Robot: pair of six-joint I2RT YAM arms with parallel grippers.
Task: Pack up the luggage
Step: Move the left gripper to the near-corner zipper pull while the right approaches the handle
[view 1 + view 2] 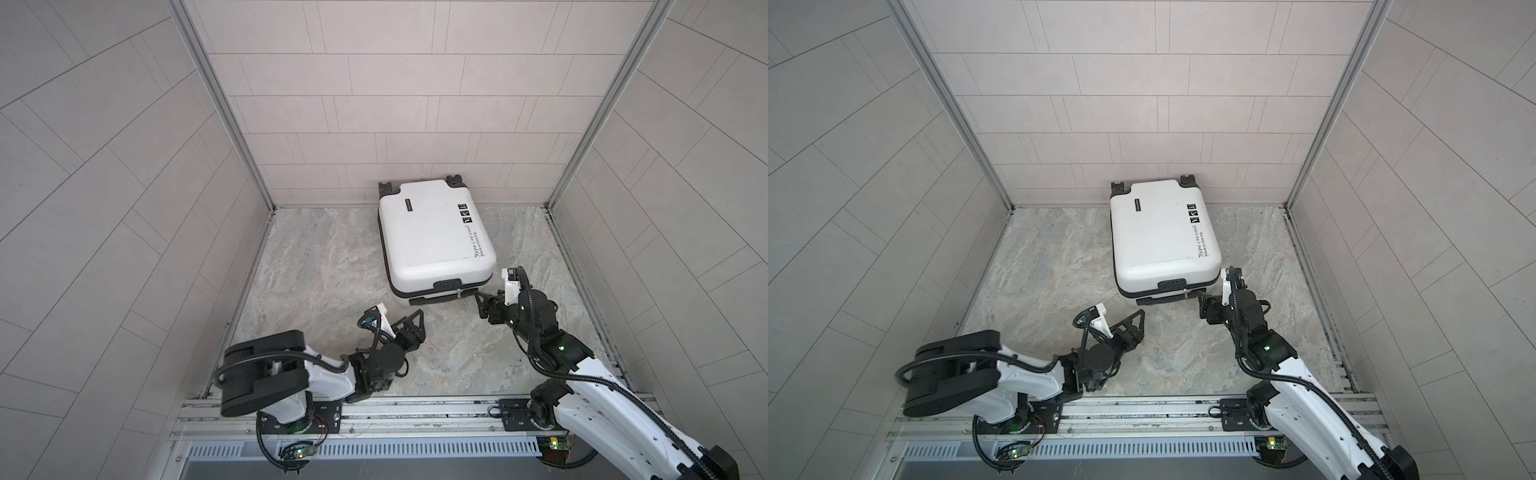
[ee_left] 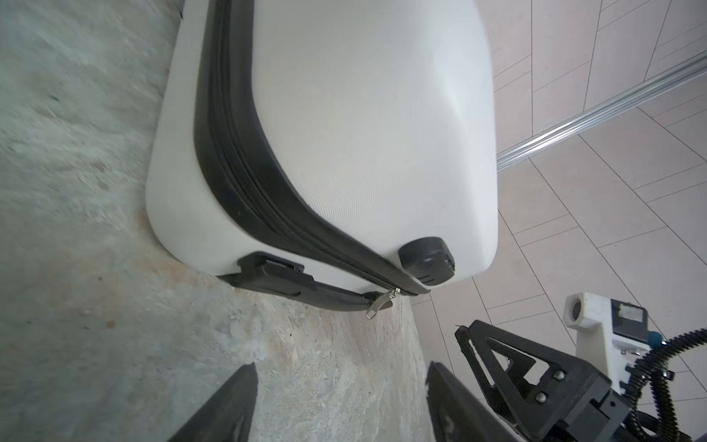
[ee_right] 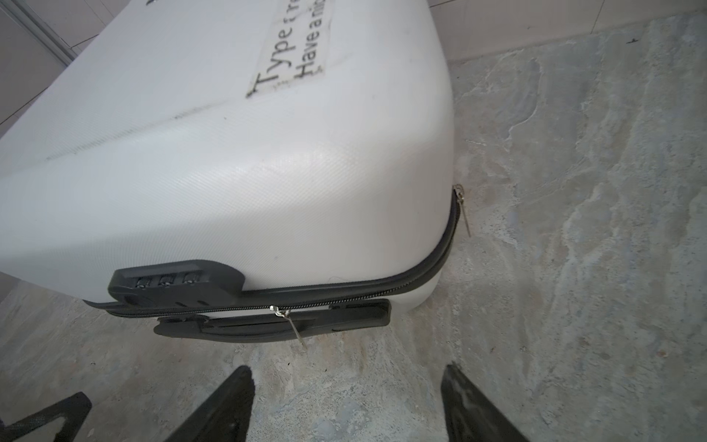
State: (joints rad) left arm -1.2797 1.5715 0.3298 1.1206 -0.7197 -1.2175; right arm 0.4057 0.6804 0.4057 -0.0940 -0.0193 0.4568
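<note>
Luggage (image 1: pixel 436 237) lies flat and closed on the marbled tabletop (image 1: pixel 324 266), white shell up, its wheel end against the tiled back wall (image 1: pixel 374 124) and its handle end turned to the arms. Along one long side of the shell runs black print (image 1: pixel 475 243): the upper line reads roughly "Type t re cool", its middle letters unclear, the lower "Have a nice trip". In the right wrist view the same print (image 3: pixel 290 49) is cut off by the frame after roughly "Type t r" and "Have a ni". Beyond the print, toward the wheels (image 1: pixel 455 181), sit three black square icons (image 1: pixel 464 212), too small to make out, and a narrow black label (image 1: pixel 408 205) near the wheel end cannot be read. On the handle end a black combination lock (image 3: pixel 176 283) shows three dials, digits illegible. Under it a metal zipper pull (image 3: pixel 292 327) hangs over the black handle (image 3: pixel 344 317); a second pull (image 3: pixel 463 212) hangs at the corner round the side. Left gripper (image 1: pixel 417 322) hovers off the handle end, apart from it, jaws spread wide on nothing. Right gripper (image 1: pixel 480 301) sits just beside the handle's end and the hanging pull, jaws likewise wide and empty; whether it touches them cannot be told
</note>
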